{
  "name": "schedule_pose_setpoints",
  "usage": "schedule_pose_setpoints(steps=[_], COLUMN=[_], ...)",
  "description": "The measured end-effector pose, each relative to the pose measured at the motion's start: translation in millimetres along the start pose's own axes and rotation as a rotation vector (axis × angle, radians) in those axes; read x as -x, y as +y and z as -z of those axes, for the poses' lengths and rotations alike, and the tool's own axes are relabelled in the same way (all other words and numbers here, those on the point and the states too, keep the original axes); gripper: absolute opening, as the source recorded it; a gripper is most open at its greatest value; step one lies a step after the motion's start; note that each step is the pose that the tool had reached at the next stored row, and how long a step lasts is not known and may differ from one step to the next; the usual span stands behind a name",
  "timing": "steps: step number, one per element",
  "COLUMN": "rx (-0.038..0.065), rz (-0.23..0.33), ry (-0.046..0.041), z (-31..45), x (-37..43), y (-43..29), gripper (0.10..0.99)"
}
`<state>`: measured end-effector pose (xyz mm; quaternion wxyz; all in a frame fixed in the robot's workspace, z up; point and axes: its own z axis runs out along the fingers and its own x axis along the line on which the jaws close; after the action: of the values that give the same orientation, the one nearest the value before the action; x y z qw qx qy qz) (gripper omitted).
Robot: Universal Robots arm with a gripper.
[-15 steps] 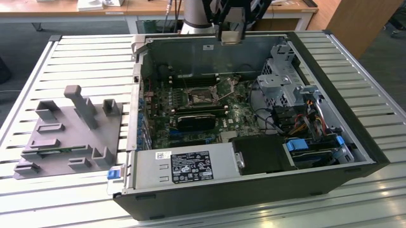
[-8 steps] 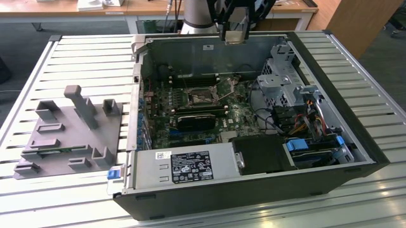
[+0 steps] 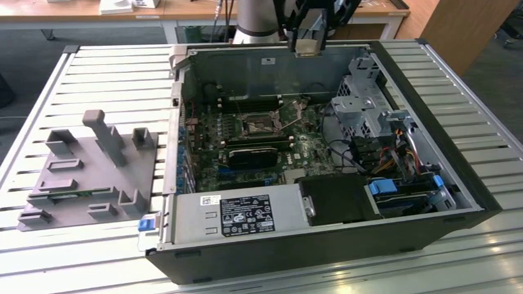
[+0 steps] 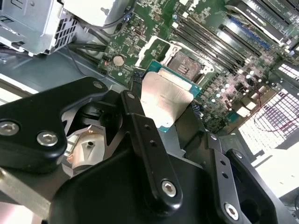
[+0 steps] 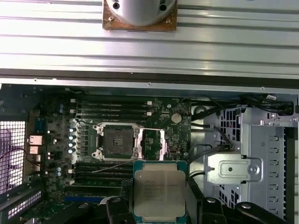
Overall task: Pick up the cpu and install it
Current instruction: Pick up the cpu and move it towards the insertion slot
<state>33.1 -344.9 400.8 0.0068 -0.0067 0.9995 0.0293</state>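
You have the tray (image 3: pixel 98 184) on the table (image 3: pixel 106 79) at the exterior view's left of the computer case (image 3: pixel 327 245), the cpu (image 5: pixel 159 191) above that case.

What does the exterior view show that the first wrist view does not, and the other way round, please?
The exterior view adds the grey tray with upright posts beside the case, and the labelled power supply. The first wrist view adds the coin battery and the chip with its flat metal top face-on. Both share the gripper holding the chip above the case, and the open socket.
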Motion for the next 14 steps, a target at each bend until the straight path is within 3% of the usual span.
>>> schedule_pose_setpoints(steps=[6,9,11,14], rx=[0.0,0.0,-0.001,-0.002], rz=[0.0,0.001,0.001,0.001], ry=[0.0001,0.0,0.0,0.0002], z=[-0.6,-1.2,-2.2,-3.1], x=[7.1,8.3,7.0,-1.0], y=[1.9,6.6,7.4,6.1], gripper=[0.537,0.537,0.537,0.537])
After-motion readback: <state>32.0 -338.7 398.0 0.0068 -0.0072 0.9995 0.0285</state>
